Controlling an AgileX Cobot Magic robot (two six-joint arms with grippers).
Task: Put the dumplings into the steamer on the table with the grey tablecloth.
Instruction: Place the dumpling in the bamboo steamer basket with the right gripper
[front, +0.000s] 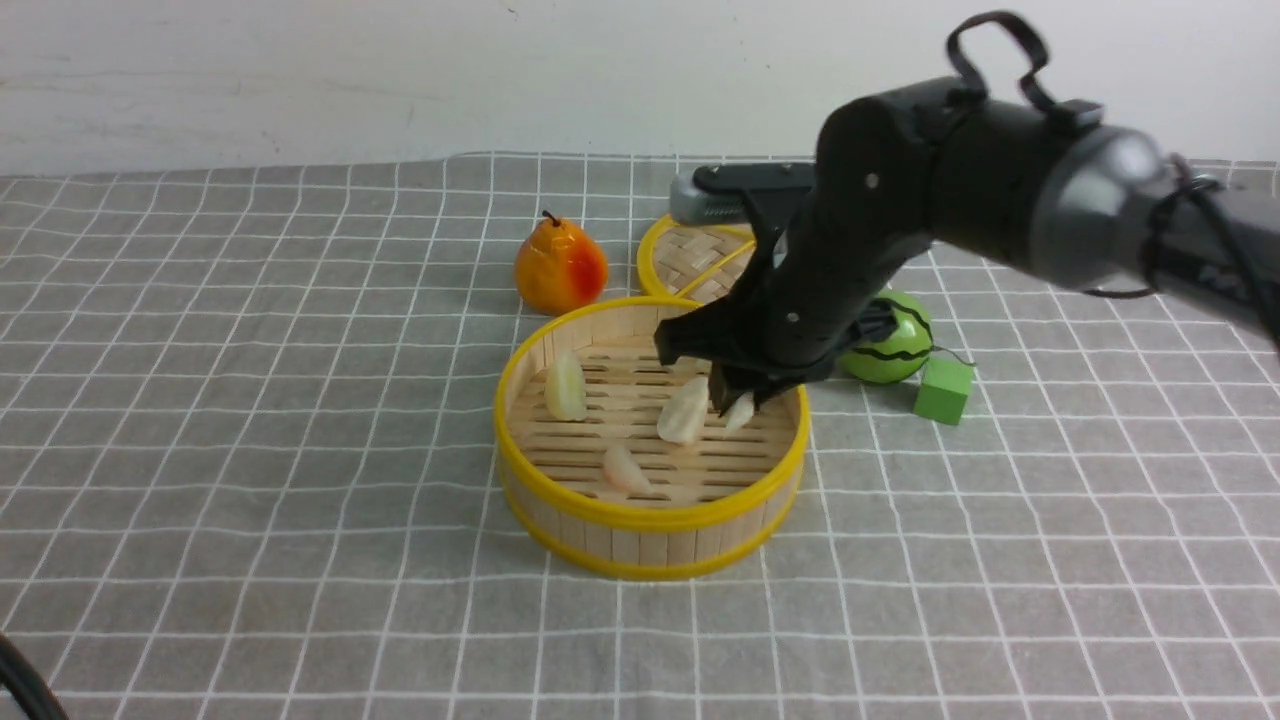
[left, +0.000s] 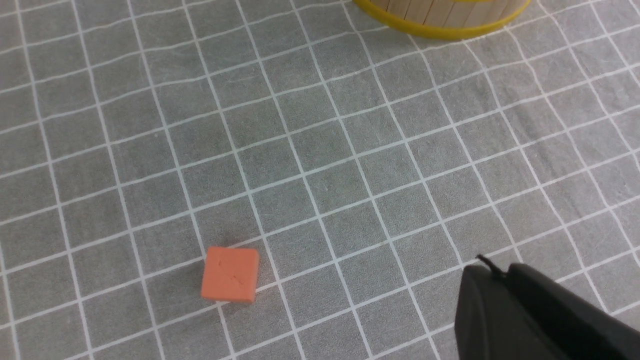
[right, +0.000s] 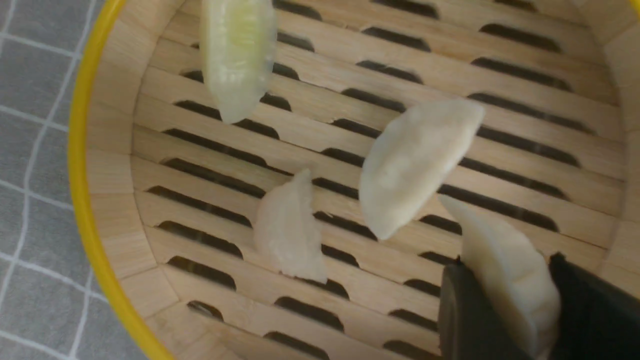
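Bamboo steamer (front: 650, 530) on grey tablecloth (front: 250, 400): three dumplings (right: 410, 165) on slatted floor; fourth dumpling (right: 510, 292) clamped in right gripper (right: 505, 262); left gripper (left: 500, 274) jaws closed.

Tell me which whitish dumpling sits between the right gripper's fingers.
The white crescent dumpling flanked by black fingers; the other three lie free on the bamboo steamer.

No readable text, no labels or numbers (steamer (front: 640, 540) wall plain), nothing legible

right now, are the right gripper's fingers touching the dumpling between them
Touching. The right wrist view shows the dumpling pinched between the right gripper's fingers, no gap on either side.
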